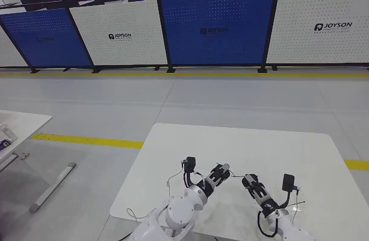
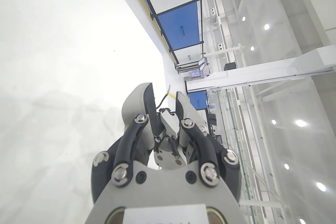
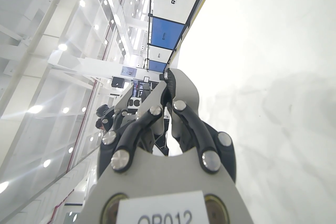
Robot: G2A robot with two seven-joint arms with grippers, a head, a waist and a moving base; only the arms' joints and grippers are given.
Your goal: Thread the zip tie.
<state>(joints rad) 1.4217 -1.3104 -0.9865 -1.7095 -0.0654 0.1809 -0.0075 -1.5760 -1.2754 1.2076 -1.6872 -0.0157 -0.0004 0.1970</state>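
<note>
A white table (image 1: 244,144) with rounded corners stands on a grey floor (image 1: 112,102) crossed by a yellow line (image 1: 82,140).

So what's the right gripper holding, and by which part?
Right gripper looks shut on the thin black plastic zip tie; which part cannot be told.

This is a big factory-style hall. Well beyond the fingers (image 2: 135,101), blue and white pegboard panels (image 1: 214,30) fence a grey floor (image 1: 172,102) marked with yellow lines (image 1: 88,140). Rows of ceiling lights (image 2: 266,26) hang high overhead.
</note>
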